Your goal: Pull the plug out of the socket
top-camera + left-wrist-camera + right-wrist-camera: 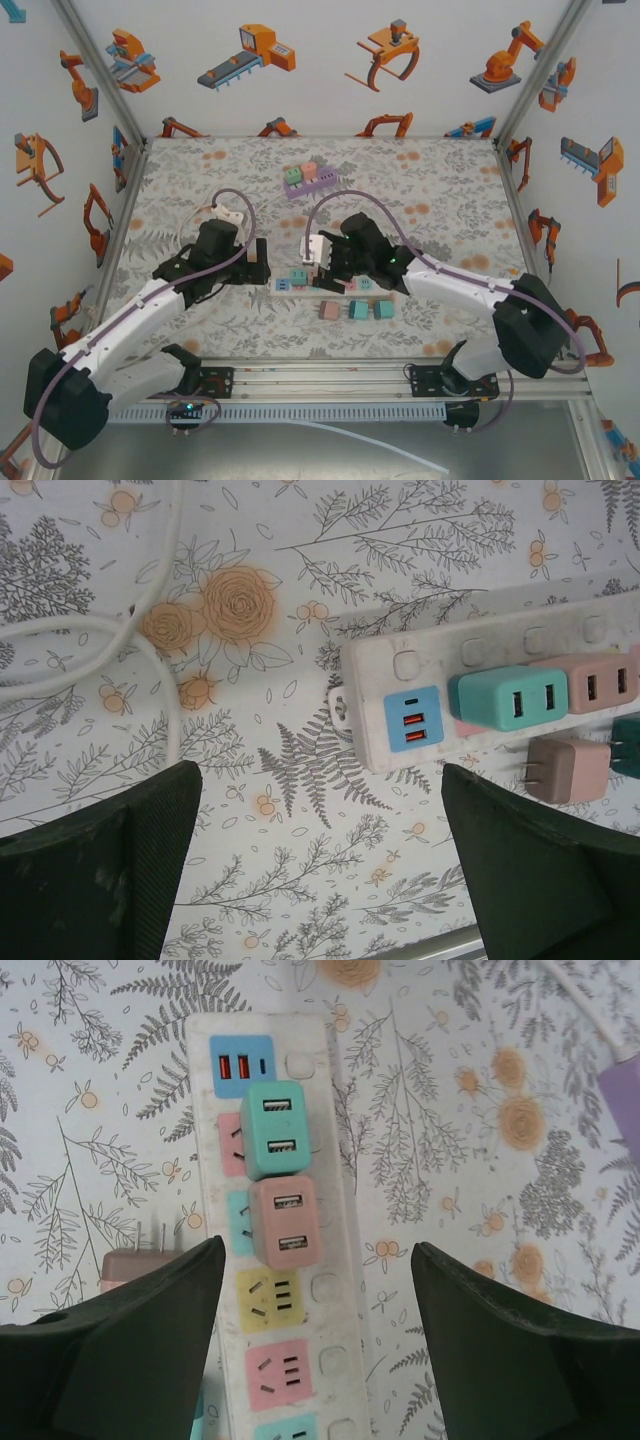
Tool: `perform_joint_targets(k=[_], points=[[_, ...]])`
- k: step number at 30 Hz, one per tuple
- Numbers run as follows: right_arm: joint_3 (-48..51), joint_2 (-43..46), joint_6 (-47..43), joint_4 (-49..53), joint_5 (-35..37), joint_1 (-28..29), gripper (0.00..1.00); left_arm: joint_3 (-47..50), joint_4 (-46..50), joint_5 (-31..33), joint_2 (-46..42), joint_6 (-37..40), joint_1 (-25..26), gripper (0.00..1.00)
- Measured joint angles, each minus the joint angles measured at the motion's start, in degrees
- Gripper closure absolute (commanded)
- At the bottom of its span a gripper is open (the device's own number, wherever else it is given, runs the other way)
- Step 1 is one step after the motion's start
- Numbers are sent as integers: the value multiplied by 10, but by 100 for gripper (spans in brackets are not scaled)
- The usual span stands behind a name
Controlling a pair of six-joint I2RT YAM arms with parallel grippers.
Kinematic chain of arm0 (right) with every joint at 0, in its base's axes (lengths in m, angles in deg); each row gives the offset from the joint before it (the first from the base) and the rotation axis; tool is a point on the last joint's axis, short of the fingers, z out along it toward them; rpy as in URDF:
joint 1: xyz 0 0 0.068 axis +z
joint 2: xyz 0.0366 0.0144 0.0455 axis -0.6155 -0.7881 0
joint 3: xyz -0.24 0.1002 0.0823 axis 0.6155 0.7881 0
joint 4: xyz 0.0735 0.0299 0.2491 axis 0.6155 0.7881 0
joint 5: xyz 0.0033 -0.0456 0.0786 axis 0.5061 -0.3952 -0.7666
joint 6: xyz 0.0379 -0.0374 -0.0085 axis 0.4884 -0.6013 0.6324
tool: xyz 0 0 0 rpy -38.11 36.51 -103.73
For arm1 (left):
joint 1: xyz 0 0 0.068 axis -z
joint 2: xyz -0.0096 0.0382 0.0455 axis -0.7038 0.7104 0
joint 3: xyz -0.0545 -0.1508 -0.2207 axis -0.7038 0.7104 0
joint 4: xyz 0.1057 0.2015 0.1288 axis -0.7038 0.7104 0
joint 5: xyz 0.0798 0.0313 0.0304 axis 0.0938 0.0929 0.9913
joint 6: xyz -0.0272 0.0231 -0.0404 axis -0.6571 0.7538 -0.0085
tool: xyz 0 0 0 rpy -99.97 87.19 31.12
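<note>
Two grippers low over the desk, your left gripper spread wide and empty just off the USB end of the power strip, your right gripper parted and empty above it, teal plug and pink plug seated side by side in the strip, purple power strip beyond.

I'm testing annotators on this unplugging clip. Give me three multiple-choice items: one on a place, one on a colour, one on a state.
1. Where does the loose pinkish-brown adapter lie? A) on the table beside the power strip B) in a socket C) in a pincer
2. What colour is the adapter plugged in nearest the blue USB panel? A) yellow B) teal C) purple
3. How is the left pincer? A) shut on a cord B) shut on an adapter C) open, empty
Answers: A, bare prongs, beside the strip; B, the teal adapter sits beside the panel; C, fingers wide apart, gripping nothing.
</note>
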Motion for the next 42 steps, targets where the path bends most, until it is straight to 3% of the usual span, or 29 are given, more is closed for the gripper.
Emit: perform_joint_targets(k=[8,15,34,42], points=[[-46,-69,-25,35,-35,-4,44,2,-34,-50,56,-8,-21,12],[-55,-101,-29,41,-50,-4,52,2,-62,-78,103,-10,-22,13],[-61,-109,-36,52,-62,-7,67,2,-89,-107,204,-11,-23,26],[-65,-109,-36,61,-62,-7,75,1,-100,-124,219,-17,-23,26]])
